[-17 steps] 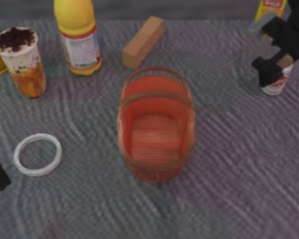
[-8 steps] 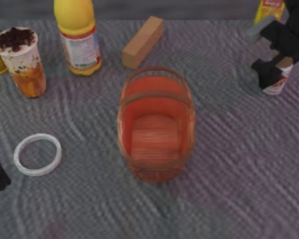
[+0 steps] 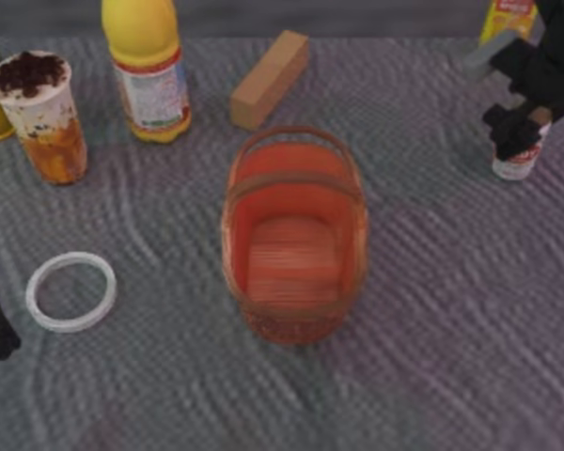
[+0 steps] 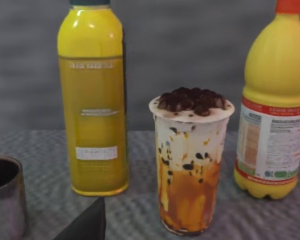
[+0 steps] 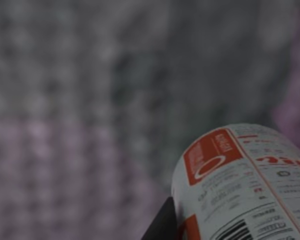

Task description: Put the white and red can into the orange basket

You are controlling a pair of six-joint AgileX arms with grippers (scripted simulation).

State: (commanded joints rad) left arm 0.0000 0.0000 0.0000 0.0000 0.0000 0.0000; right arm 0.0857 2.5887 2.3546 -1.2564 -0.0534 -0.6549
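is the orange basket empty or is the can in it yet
Empty: the orange basket shows only its bare ribbed floor. The white and red can is at the table's right, under the right gripper.

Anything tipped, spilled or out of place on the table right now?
Nothing stands out. The basket, bottle and cup stand upright, nothing spilled. The right gripper is at the can at the table's right edge; the left arm is parked.

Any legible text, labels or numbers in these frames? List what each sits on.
None can be read.
white and red can: red patch, small print, barcode, all blurred.
Tall yellow bottle: pale label lines, blurred.
Orange-capped bottle: label print too small.
Yellow carton: red mark, illegible.
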